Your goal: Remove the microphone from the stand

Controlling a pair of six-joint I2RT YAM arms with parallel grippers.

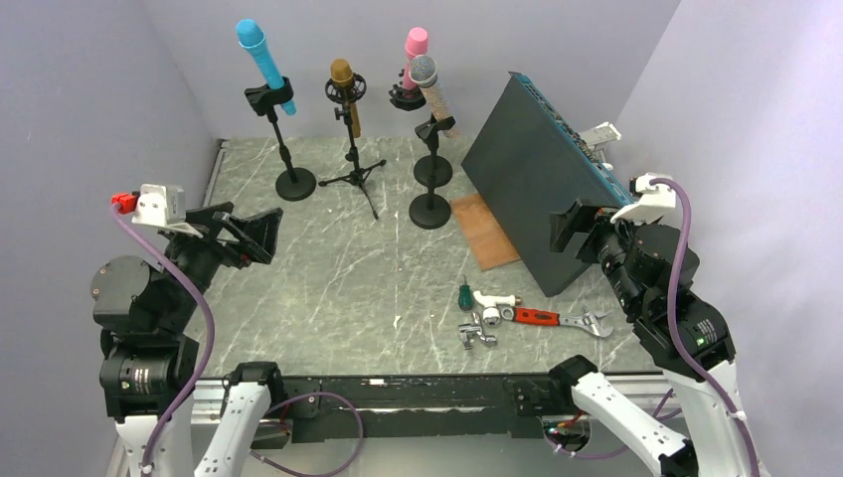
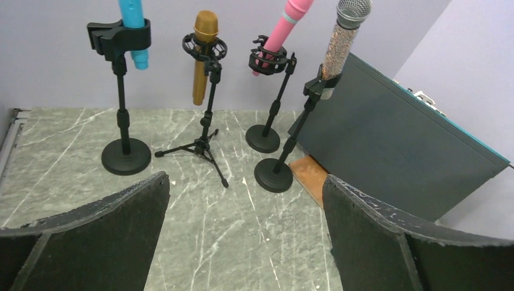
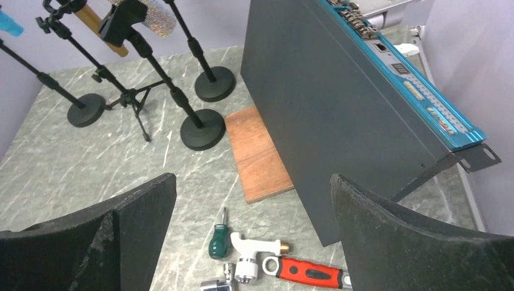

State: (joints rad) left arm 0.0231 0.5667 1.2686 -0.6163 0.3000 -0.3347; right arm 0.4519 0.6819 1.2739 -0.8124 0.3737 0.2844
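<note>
Overhead view of a grey marble-patterned table (image 1: 328,288) with two robot arms at the bottom edge. Four microphones stand in a row across the top of the frame, each in its own black stand. From left to right:

- A blue microphone (image 1: 263,55) is tilted in a clip on a round-base stand (image 1: 295,184).
- A gold microphone (image 1: 345,84) hangs in a ring mount on a tripod stand (image 1: 355,174).
- A pink microphone (image 1: 414,50) sits in a ring mount.
- Just in front of the pink one, a silver glitter microphone (image 1: 432,89) is clipped to a stand with a round base (image 1: 429,211).

The left gripper (image 1: 253,237) is at mid-left of the frame. Its jaws are spread wide and hold nothing. It faces the microphones, which are all well apart from it, in the upper half of its wrist view.

The right gripper (image 1: 569,229) is at mid-right, also wide open and empty. It is near a large dark panel (image 1: 527,189) that leans upright over a wooden board (image 1: 484,231). In its wrist view the microphones sit at upper left, well away.

Near the lower centre of the table lie a green screwdriver (image 1: 463,295), a white fitting (image 1: 494,300), a red-handled wrench (image 1: 557,318) and small metal parts (image 1: 477,333).
</note>
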